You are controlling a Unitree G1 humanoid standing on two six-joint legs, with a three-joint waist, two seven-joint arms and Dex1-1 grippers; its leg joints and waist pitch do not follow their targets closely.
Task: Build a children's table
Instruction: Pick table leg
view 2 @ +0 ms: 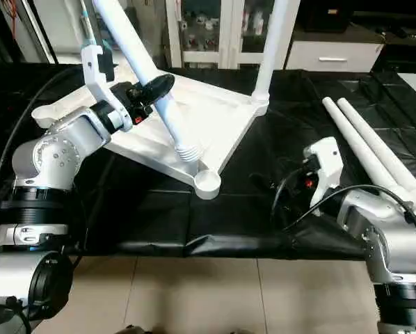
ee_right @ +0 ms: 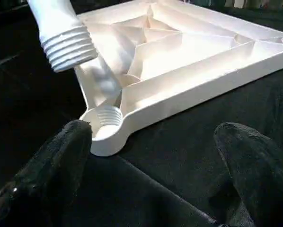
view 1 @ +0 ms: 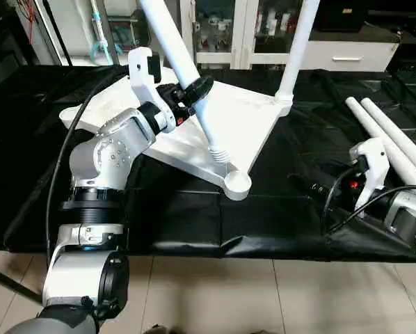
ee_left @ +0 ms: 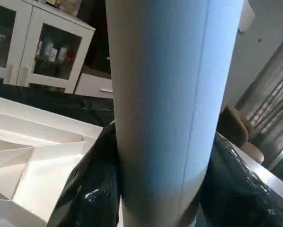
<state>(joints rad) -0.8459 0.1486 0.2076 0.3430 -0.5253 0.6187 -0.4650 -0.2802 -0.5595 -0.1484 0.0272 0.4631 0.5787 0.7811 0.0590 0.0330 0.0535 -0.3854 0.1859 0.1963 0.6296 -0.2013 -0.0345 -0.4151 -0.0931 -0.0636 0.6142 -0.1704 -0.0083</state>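
A: Okay, quick one. Top (view 1: 194, 136) is lying ribbed side up on the black cloth (view 1: 194, 223), one leg (view 1: 296, 49) already standing in the far socket.

B: Left gripper (view 1: 190, 94)?

A: Clamping a second leg (view 1: 177, 52) partway up, fingers either side of the tube. Leg is tilting, threaded end (ee_right: 66, 45) hanging just above and beside the near socket (ee_right: 103, 123), not in it.

B: Right gripper (ee_right: 155, 156)?

A: Spread wide, holding nothing, held above the cloth near that corner.

B: Risks?

A: Judging from the tilt, the thread is likely going in crooked and cross-binding, or the end is catching the socket rim and skating onto the ribs. Pushing down off-axis could also be shoving the top across the cloth, since nothing is bracing it; the right gripper isn't touching it. The standing leg could be rocking if the top shifts.

B: Anything else around?

A: Two spare legs (view 1: 396, 136) lying side by side on the cloth, just beyond the right arm, well apart from the top. Cabinets (view 1: 243, 28) behind the table. Cable (view 2: 291, 188) looping by the right wrist.

B: In the way?

A: Nothing sitting between thread and socket. Right arm's cable could be snagging when it's reaching for the spares.
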